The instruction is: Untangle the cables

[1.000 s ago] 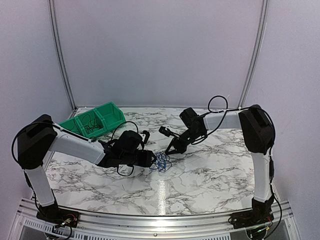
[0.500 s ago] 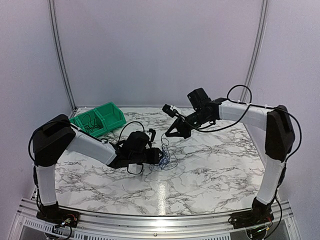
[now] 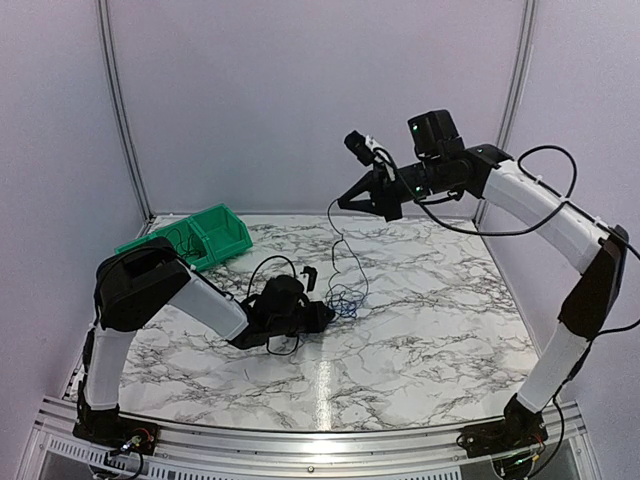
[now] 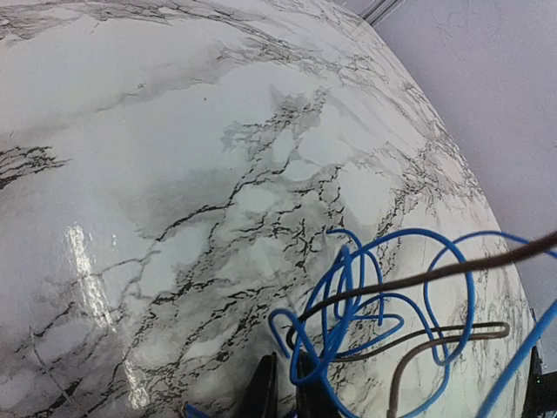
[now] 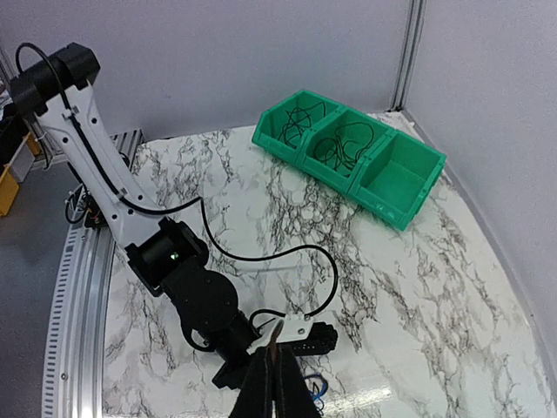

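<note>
Left claw (image 3: pixel 327 314) lies low on the marble table (image 3: pixel 450 330), near the middle. In its wrist view the two fingers (image 4: pixel 261 394) stand pressed almost together with a blue strand running into the slit between them. Only the tips show above the picture's bottom edge, so the bite itself is hard to make out. The cables (image 3: pixel 347 298) sit as a small blue and black knot on the table, touching that claw's tip. From the wrist they show as blue loops crossed by brownish-dark strands (image 4: pixel 374 296), some running out of frame to the right.

From the knot one thin black strand climbs in a loose wave to the right claw (image 3: pixel 343 203), which hangs high above the far half of the table. Its fingers are pressed together (in its own view they make one dark wedge (image 5: pixel 270 376)). The strand is too fine to see there, and the wedge hides most of the knot (image 5: pixel 313 383).

Open marble lies to the right of the knot and in front of it, as far as the near rail (image 3: pixel 320 440). At the far left edge sits a green bin (image 3: pixel 228 240), with dark thin wires coiled in two of its compartments (image 5: pixel 335 144). Pale walls (image 3: pixel 300 100) close the table at the back and both sides.
</note>
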